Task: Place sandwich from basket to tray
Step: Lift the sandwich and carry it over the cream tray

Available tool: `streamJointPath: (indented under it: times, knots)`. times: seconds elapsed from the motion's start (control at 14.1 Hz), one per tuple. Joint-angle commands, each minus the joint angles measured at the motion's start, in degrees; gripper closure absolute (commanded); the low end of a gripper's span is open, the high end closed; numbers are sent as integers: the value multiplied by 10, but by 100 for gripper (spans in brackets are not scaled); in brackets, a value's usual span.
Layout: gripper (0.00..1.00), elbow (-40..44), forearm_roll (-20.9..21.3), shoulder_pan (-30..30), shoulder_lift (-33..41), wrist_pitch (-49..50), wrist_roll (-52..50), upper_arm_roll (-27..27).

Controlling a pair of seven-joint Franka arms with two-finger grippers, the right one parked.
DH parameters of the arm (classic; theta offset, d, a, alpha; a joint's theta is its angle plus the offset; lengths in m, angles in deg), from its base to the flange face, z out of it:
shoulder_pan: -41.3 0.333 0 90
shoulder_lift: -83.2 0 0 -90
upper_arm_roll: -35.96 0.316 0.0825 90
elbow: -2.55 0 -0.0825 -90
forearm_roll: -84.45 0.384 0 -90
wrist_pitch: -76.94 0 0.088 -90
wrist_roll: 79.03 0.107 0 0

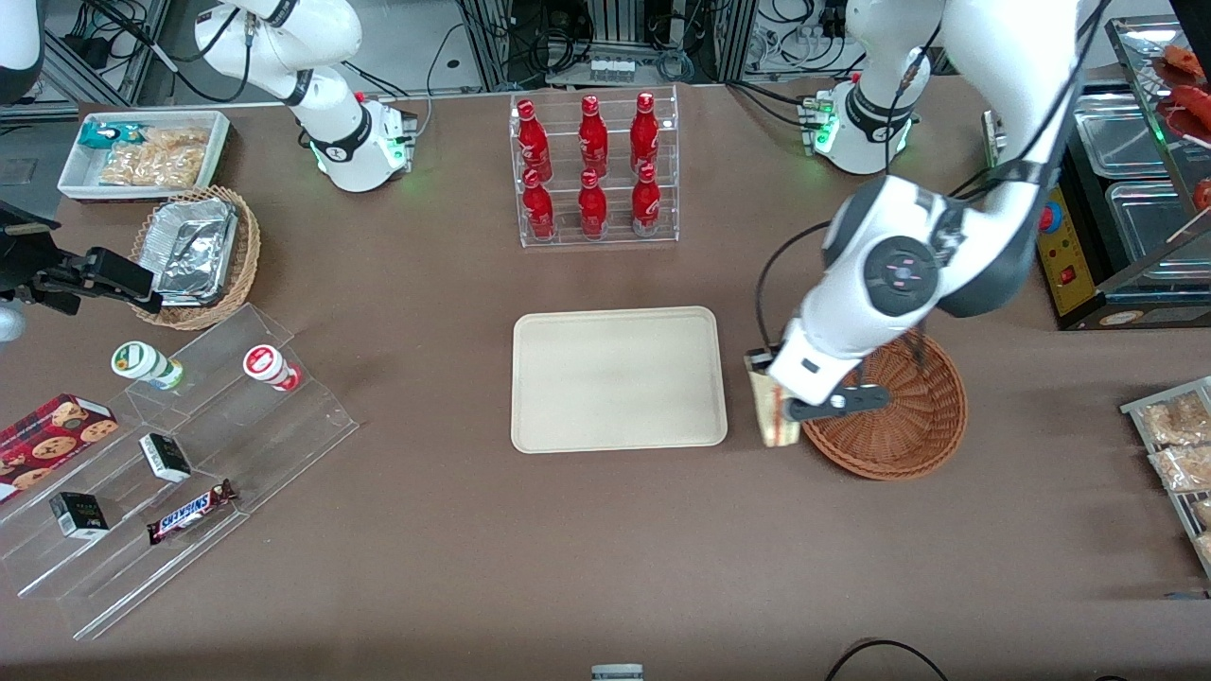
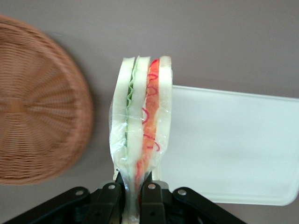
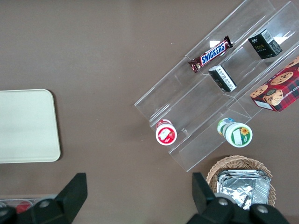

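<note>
Nearest the front camera: clear plastic steps (image 1: 180,473) toward the parked arm's end of the table, with a chocolate bar (image 1: 192,511), two small dark boxes and two round cups on them, and a red cookie box (image 1: 52,430) beside. Farther from the camera on that end: a light wicker basket with foil trays (image 1: 194,255), then a white box of snack packets (image 1: 147,151).

Near the table's middle: the tray (image 1: 620,378), cream colored, flat, with nothing on it. Farther from the camera than the tray: a clear rack of red bottles (image 1: 594,170).

Toward the working arm's end: the basket (image 1: 908,426), round, reddish-brown, with no food visible inside.

Between tray and basket: the gripper (image 2: 133,189), jaws clenched on the sandwich (image 2: 140,126). Sandwich wrapped in clear film, held on its edge, layers visible in the wrist view: white bread, a green wavy strip, an orange-red filling. Held above the brown table in the gap between basket rim and tray edge; in the wrist view one side of it overlaps the tray's corner. In the front view only a pale part of the sandwich (image 1: 774,416) showing under the arm, just beside the basket rim.
</note>
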Motion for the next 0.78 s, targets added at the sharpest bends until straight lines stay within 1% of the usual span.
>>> streamJointPath:
  times: [0.0, 0.21, 0.43, 0.5, 0.57, 0.71]
  knots:
    - [96, 65, 2, -39, -63, 3, -24, 2]
    - [96, 91, 1, -79, -105, -4, -30, 2]
    - [96, 112, 3, -118, -147, -83, -76, 5]
    - [96, 134, 9, -137, -165, -87, -90, 10]
    - [96, 148, 25, -147, -179, -87, -101, 14]
    - [96, 151, 55, -149, -195, -90, -128, 12]
